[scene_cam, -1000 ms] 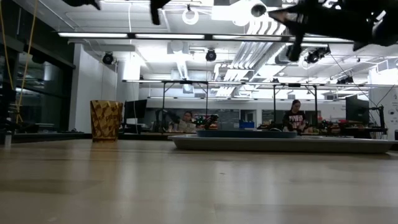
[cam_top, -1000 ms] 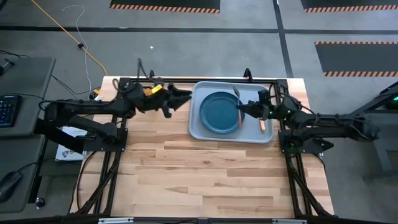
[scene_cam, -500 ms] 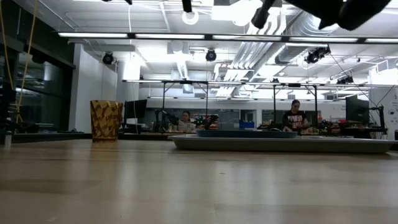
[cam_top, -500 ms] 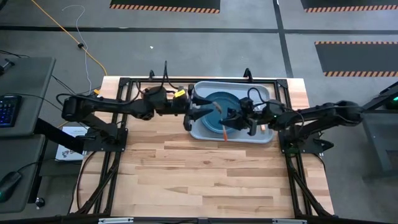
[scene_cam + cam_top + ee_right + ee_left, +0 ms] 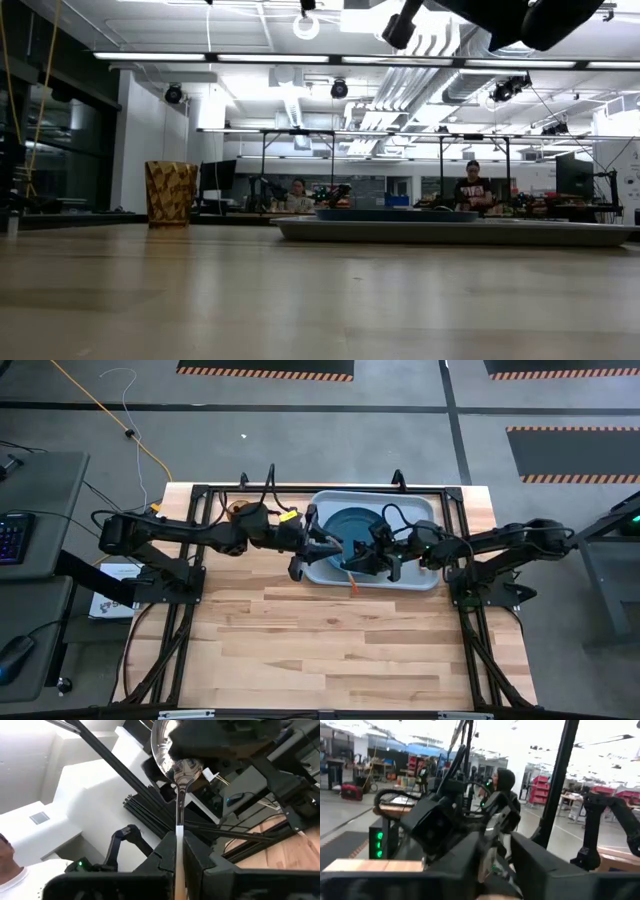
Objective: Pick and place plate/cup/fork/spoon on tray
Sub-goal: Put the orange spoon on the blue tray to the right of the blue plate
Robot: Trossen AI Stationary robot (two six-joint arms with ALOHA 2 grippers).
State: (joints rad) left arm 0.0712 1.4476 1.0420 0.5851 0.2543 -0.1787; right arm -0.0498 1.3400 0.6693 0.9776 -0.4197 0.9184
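spoon (image 5: 179,775) lengthwise along gripper (bowl outward)

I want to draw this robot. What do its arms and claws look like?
Both arms are skinny, dark, almost black tubes with chunky joints. The left arm has a yellow patch near its wrist; the right arm has looping black cables. The left gripper and right gripper are dark too. Each has two flat, blocky black fingers.
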